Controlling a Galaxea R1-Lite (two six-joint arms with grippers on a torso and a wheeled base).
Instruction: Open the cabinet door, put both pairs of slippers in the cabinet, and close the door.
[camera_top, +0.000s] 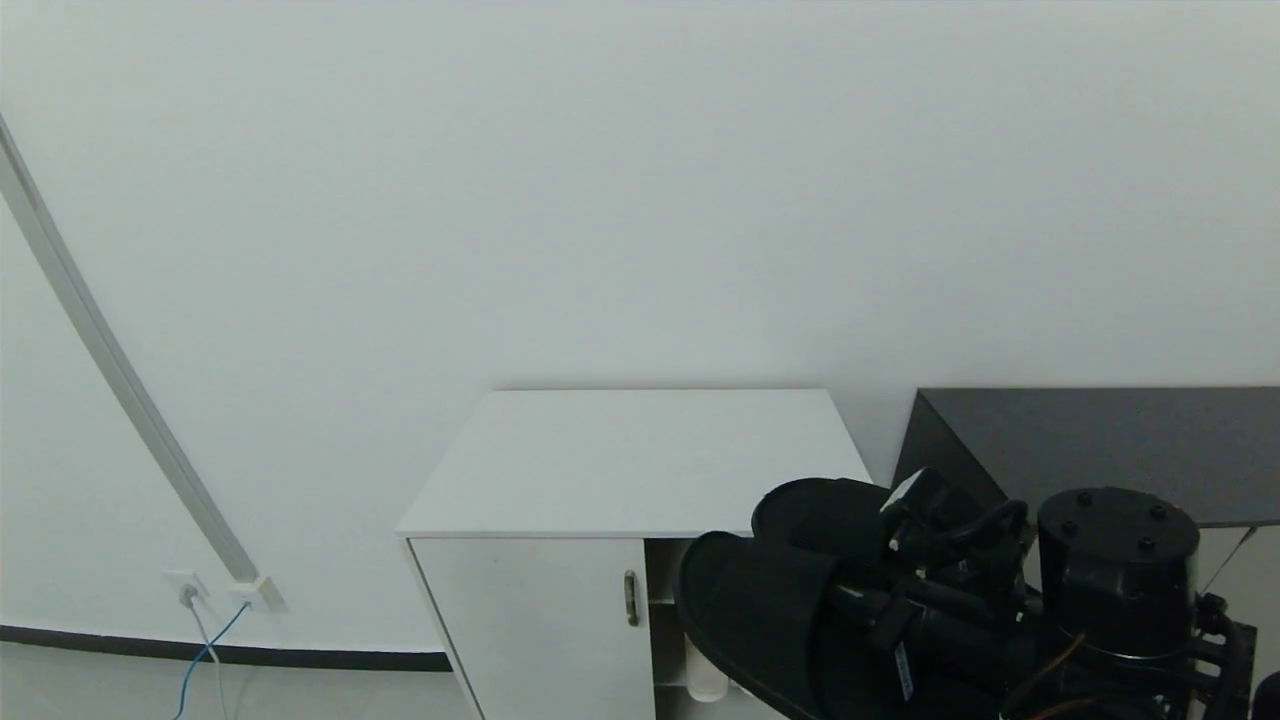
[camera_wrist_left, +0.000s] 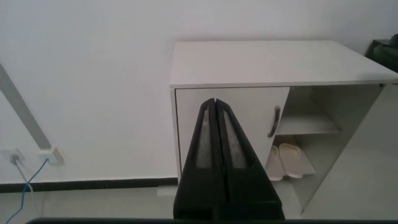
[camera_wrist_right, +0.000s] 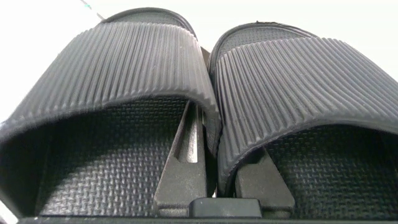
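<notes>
The right gripper (camera_wrist_right: 219, 146) is clenching the black slippers (camera_top: 765, 610) as a pair. Its two fingers (camera_wrist_right: 186, 165) are sitting inside the shoes and pinching the two inner side walls together, with the ribbed straps arching over them. In the head view this pair is hanging at the lower right of the frame, soles facing the cabinet (camera_top: 620, 460) and covering part of its open right half.

The cabinet is standing at the bottom centre of the frame against the wall. Its left door (camera_top: 540, 620) is sitting closed, with a slim handle (camera_top: 631, 598) near its right edge. To the right of that door the inside is showing, with a shelf (camera_wrist_left: 308, 123) across it. The white slippers (camera_wrist_left: 290, 162) are lying side by side on a second, lower shelf. I cannot tell where the right-hand door itself is.

The left gripper (camera_wrist_left: 214, 155) is hovering in front of the closed left door, at the lower middle of its own wrist view. Its fingers are pressed flat together and gripping nothing.

A dark table (camera_top: 1100, 440) is standing just right of the cabinet, behind the right arm. At the left of the head view a pale cable duct (camera_top: 110, 360) is running diagonally down the wall to the wall sockets (camera_top: 185, 583), and a blue cable (camera_top: 205, 655) is trailing down from them.
</notes>
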